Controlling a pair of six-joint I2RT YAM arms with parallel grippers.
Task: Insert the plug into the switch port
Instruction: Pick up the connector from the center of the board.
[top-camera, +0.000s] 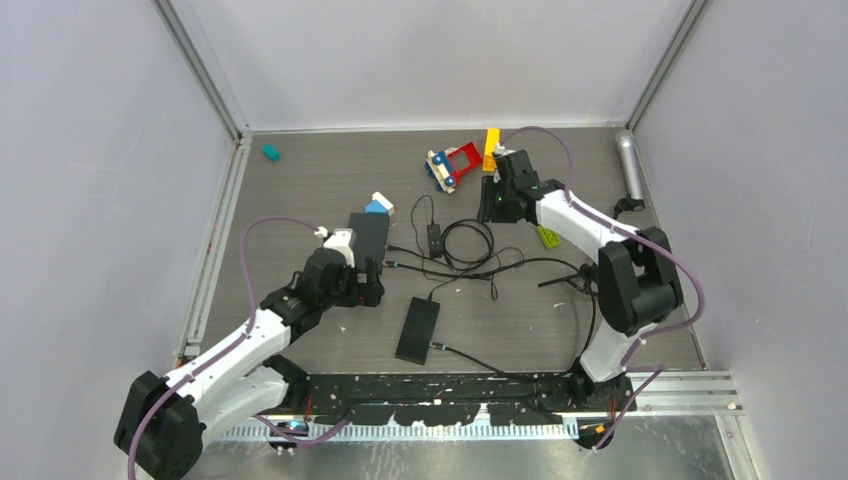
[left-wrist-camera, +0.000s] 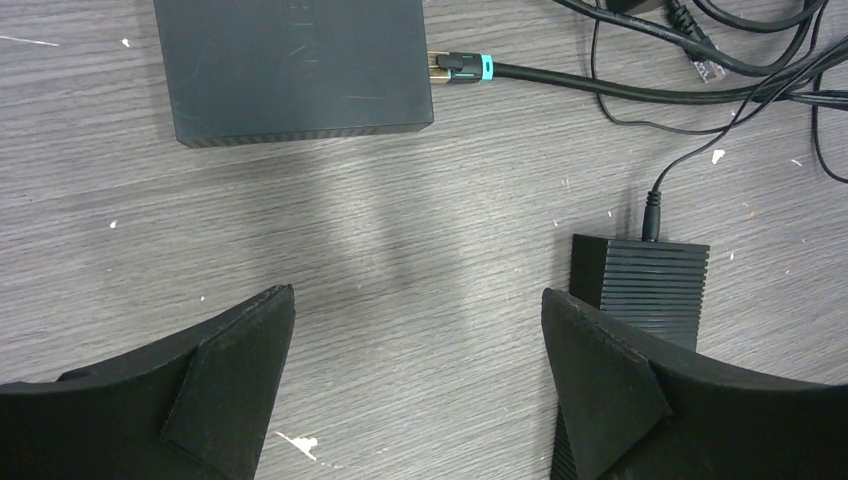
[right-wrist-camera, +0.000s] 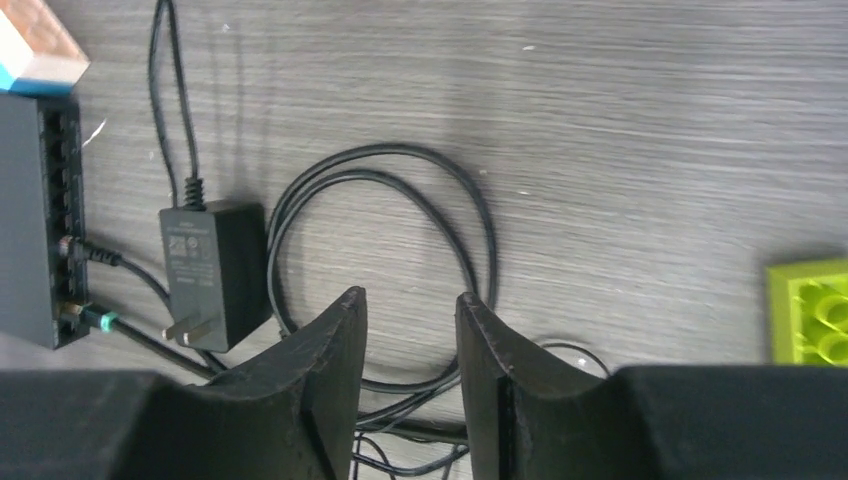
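The plug (left-wrist-camera: 458, 67) is laid flat on the table (left-wrist-camera: 380, 230), and its long side is run left to right in the left wrist view. Its gold tip is pointed left, at the side of the black switch (left-wrist-camera: 290, 70), and it is seen pushed into a port there. A teal band is worn near the back of the plug, and its black cable (left-wrist-camera: 600, 88) is led away to the right. From above, the plug is found at the near right corner of the switch, close to the middle of the table.

In the right wrist view a row of ports is seen along the edge of the switch. The teal-banded plug is held in the port at the near end of the row. A second black plug (right-wrist-camera: 78, 248) is held in a port a little further along. The other ports are seen as dark holes. A white and blue block (right-wrist-camera: 35, 50) is seen at the far end of the switch.

The left gripper (left-wrist-camera: 415, 300) is spread wide over bare table just near the switch, and nothing is held or touched by it. A ribbed black box (left-wrist-camera: 640, 285) is seen beside its right finger.

The right gripper (right-wrist-camera: 410, 300) is kept with its fingers only a little apart, and nothing is gripped between them. Looped wires (right-wrist-camera: 400, 160) are spread on the table under it. A power adapter (right-wrist-camera: 215, 275) is seen to one side and a green brick (right-wrist-camera: 810, 310) to the other
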